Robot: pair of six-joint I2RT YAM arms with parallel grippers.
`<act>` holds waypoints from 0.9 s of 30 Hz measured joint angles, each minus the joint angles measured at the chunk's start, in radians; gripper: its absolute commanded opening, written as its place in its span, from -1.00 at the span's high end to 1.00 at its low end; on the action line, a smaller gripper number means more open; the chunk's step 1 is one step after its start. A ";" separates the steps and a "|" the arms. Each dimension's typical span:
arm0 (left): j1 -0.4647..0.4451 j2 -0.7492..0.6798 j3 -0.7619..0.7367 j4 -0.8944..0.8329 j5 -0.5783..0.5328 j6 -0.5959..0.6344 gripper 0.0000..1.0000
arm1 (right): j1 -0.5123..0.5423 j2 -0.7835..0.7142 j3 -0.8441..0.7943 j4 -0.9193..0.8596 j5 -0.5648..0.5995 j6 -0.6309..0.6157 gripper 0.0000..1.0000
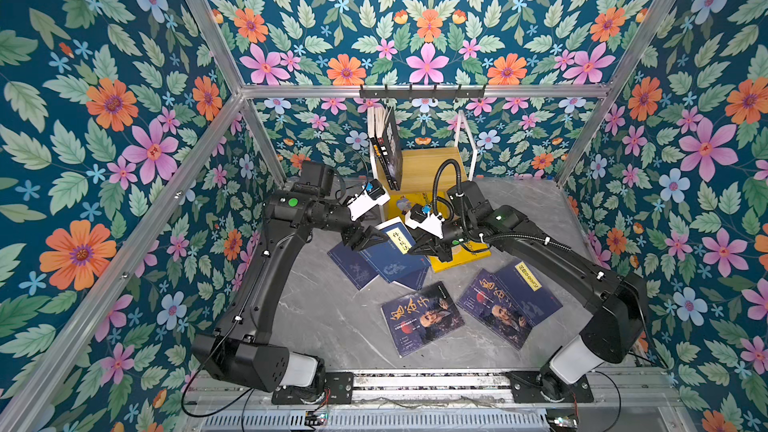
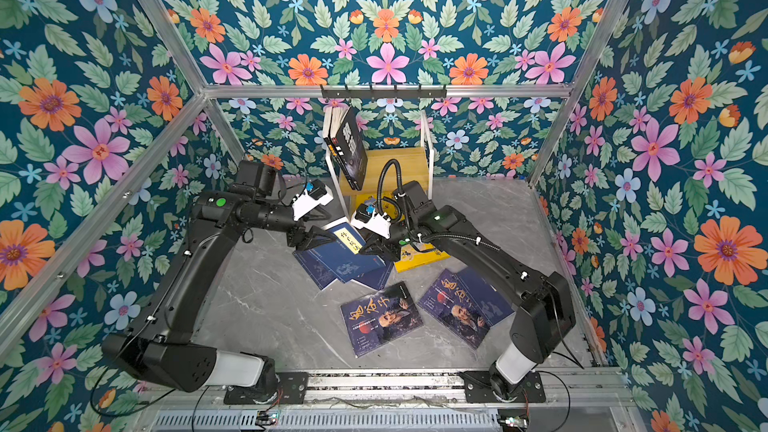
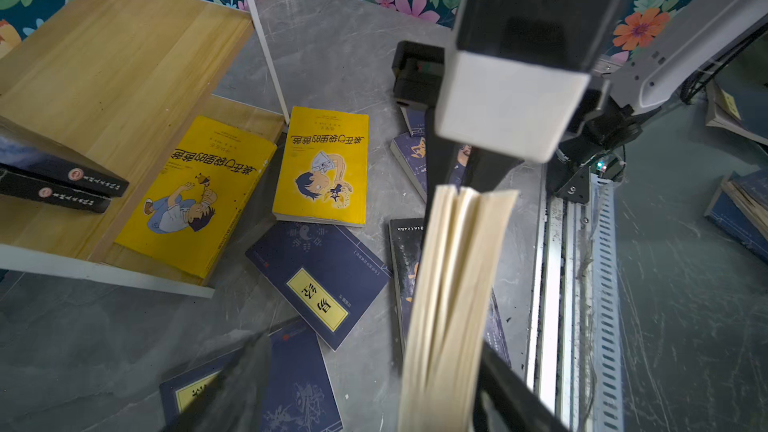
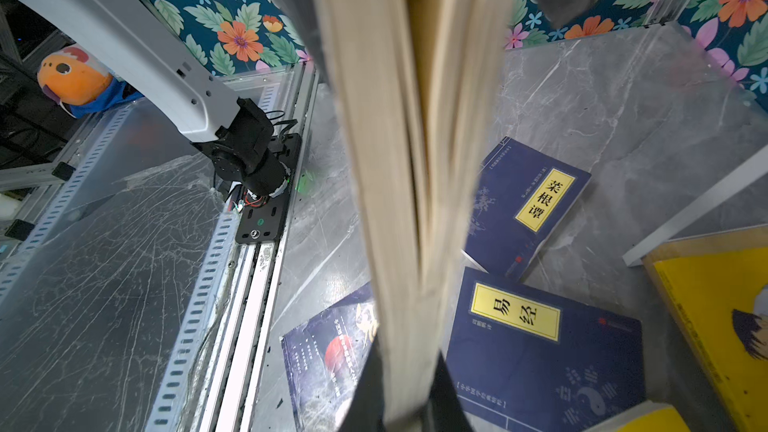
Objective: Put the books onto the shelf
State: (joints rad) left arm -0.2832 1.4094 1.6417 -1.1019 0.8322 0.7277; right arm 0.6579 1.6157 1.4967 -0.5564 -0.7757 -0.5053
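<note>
Right fingers point(image 4: 363, 396): I have them clamped on the navy book point(image 1: 398, 238), with its page edges between them.
Left fingers point(image 3: 232, 388): apart, either side of the same book; one is just beside the pages, the other stands clear.
Shelf point(image 1: 432, 162): just beyond my fingers.
Other books point(image 1: 422, 317): flat on the tabletop point(image 1: 324, 317) below my fingers.

a robot lab booth, shown by aluminium frame point(image 1: 291, 91), floral wallpaper point(image 1: 415, 14) and marbled tabletop point(image 1: 332, 326).
</note>
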 measured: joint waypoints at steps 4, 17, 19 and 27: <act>-0.005 -0.007 -0.019 0.013 0.011 -0.034 1.00 | 0.001 0.000 -0.004 0.005 0.043 0.004 0.72; 0.014 -0.079 -0.206 0.212 -0.049 -0.259 1.00 | 0.083 -0.162 -0.283 0.277 0.435 0.092 -0.35; 0.026 -0.079 -0.249 0.275 -0.071 -0.329 1.00 | 0.119 -0.182 -0.302 0.308 0.555 0.108 -0.36; 0.082 -0.092 -0.460 0.574 -0.045 -0.735 1.00 | 0.278 -0.193 -0.377 0.475 0.936 0.106 -0.45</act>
State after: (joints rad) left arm -0.2012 1.3178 1.1820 -0.5282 0.7876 -0.0071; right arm 0.9360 1.4227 1.1194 -0.0811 0.1600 -0.3988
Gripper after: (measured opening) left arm 0.112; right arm 0.717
